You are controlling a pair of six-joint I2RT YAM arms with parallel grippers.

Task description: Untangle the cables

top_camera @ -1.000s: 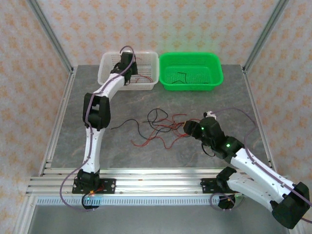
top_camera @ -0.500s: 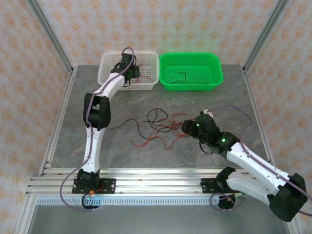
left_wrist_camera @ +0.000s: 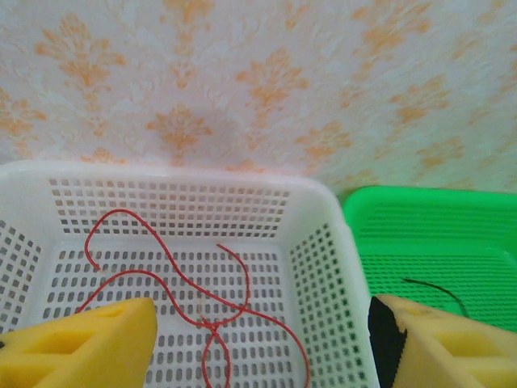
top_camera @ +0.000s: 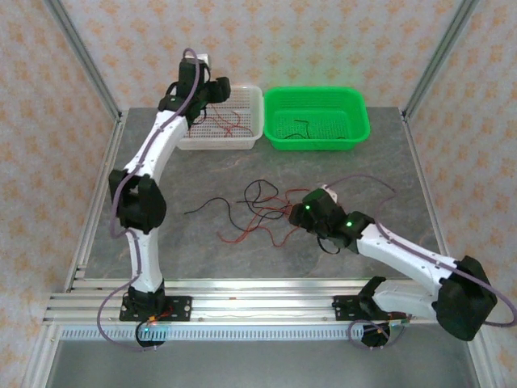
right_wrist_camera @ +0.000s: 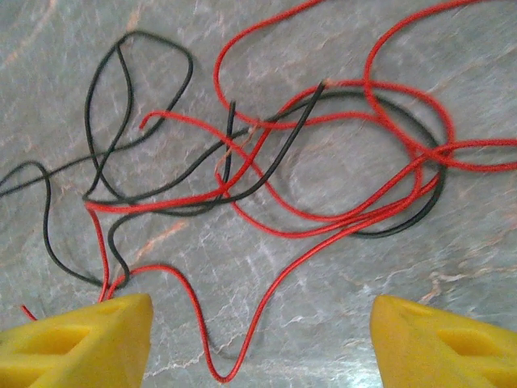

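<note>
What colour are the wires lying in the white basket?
Red. The wires in the white basket show best in the left wrist view.

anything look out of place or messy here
Nothing damaged or spilled. The only mess is the red and black cables, crossed over each other on the table. The white basket and green basket sit straight.

Main tangle [top_camera: 265,212] sits mid-table [top_camera: 363,170]: thin red wires [right_wrist_camera: 401,128] and black wires [right_wrist_camera: 121,77] lying flat, looped over and crossing each other several times, not separated. One black end trails off left [top_camera: 202,206], clear of the knot. White basket [top_camera: 218,145] holds loose red wire [left_wrist_camera: 206,323] curled on its floor. Green basket [top_camera: 317,144] holds one short black wire [left_wrist_camera: 432,287], lying slack.
</note>
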